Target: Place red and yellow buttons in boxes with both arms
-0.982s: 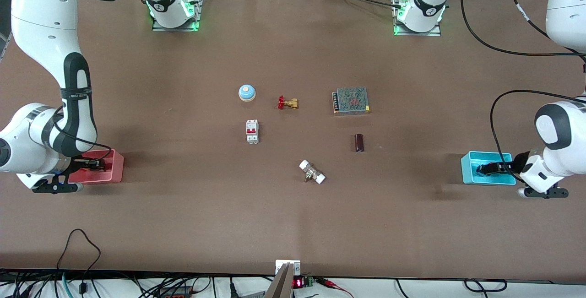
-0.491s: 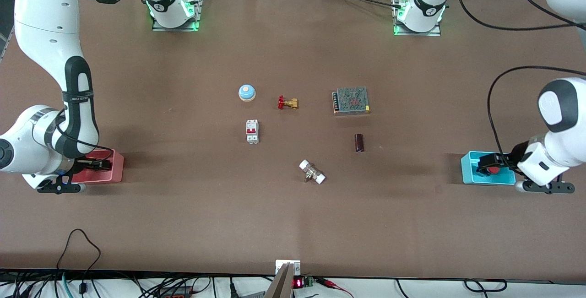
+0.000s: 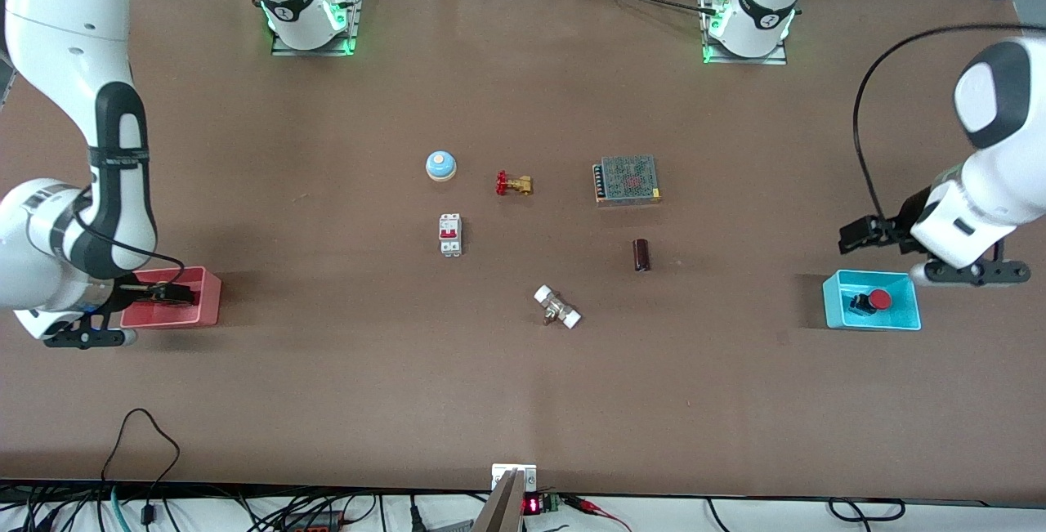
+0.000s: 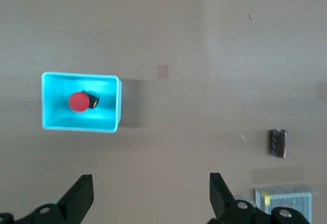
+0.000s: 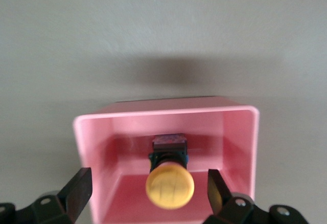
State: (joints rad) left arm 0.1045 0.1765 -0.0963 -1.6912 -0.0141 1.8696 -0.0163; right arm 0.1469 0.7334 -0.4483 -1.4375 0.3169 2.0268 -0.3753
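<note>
The red button [image 3: 878, 299] lies in the cyan bin [image 3: 830, 303] at the left arm's end of the table. My left gripper [image 3: 851, 236] is open and empty, raised over the bare table beside that bin. The left wrist view shows the red button [image 4: 78, 101] in the cyan bin [image 4: 118, 104], away from my left gripper [image 4: 150, 193]. My right gripper [image 3: 170, 293] is just above the pink-red bin [image 3: 208, 303]. In the right wrist view the yellow button [image 5: 170, 184] lies in the pink-red bin [image 5: 163, 112] below the open jaws of my right gripper [image 5: 148, 180], untouched.
Mid-table stand a blue dome [image 3: 440, 165], a brass valve with a red handle [image 3: 513, 184], a white circuit breaker [image 3: 449, 234], a metal power supply [image 3: 627, 180], a dark cylinder [image 3: 641, 255] and a white-ended fitting [image 3: 557, 307].
My left gripper has risen out of the cyan bin, leaving the red button in it. My right gripper has stayed at the pink-red bin, shifting only slightly.
</note>
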